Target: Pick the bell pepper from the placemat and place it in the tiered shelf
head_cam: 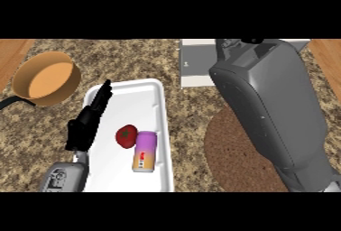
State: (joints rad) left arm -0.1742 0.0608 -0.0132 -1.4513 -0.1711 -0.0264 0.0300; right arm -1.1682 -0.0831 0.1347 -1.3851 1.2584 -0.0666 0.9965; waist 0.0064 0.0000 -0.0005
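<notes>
- that big grey right forearm (273, 103) is stretching over the placemat (223, 144) toward the tiered shelf (196, 67) at the table's (133, 58) far side.
- is it carrying the bell pepper?
- i cannot tell; the right hand (255, 41) is mostly hiding behind the wrist. no pepper is showing on the placemat's bare part.
- and the left hand (85, 128)?
- spread straight, resting along the white tray (160, 117). i'm guessing the pickup is done and the placing is under way.
</notes>
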